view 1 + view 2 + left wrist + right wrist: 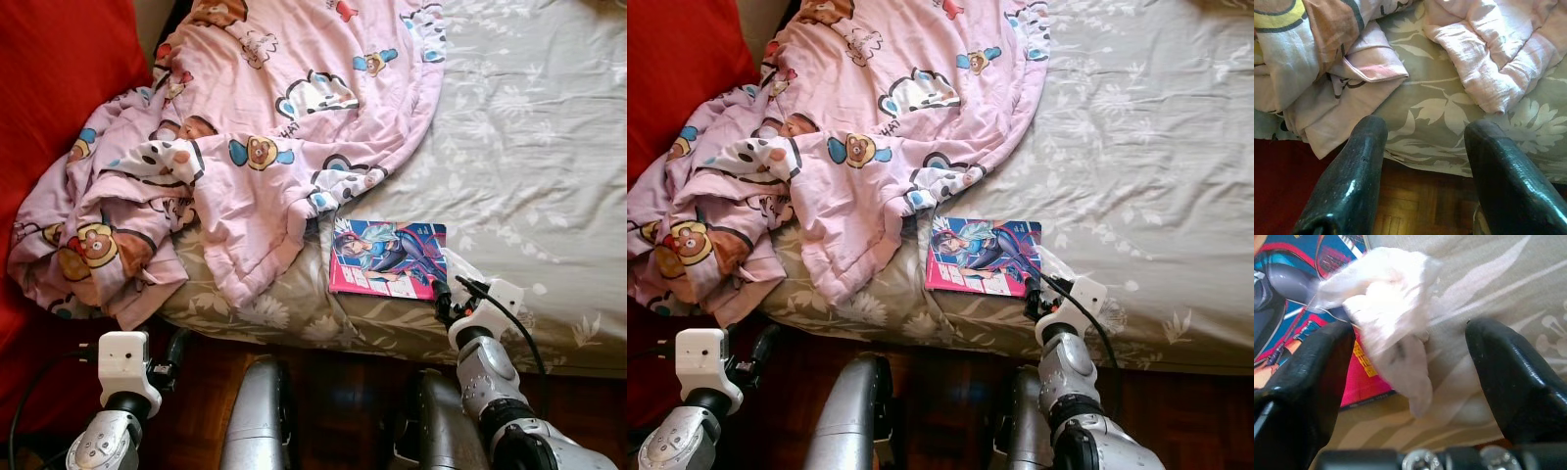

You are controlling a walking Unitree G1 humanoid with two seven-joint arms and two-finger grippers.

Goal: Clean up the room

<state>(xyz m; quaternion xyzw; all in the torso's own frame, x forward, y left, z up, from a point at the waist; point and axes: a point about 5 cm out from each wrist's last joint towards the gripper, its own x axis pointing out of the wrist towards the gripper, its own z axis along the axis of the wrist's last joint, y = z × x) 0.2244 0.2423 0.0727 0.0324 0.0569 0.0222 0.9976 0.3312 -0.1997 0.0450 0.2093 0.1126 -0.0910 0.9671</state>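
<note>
A crumpled white tissue [1391, 298] lies on the grey floral bed sheet [529, 147], touching the right edge of a colourful comic book [387, 257] near the bed's front edge. My right gripper [1410, 333] is open at that edge, one finger on each side of the tissue and neither closed on it. In the left eye view the right gripper [453, 289] sits just below the book's right corner. A rumpled pink cartoon blanket [265, 127] covers the bed's left part. My left gripper [1427, 129] hangs open below the blanket's hanging edge, over the floor.
A big red fabric surface [59, 59] rises at the far left beside the bed. Dark wooden parquet floor [1415, 205] runs under the bed's front edge. The right half of the mattress is bare sheet.
</note>
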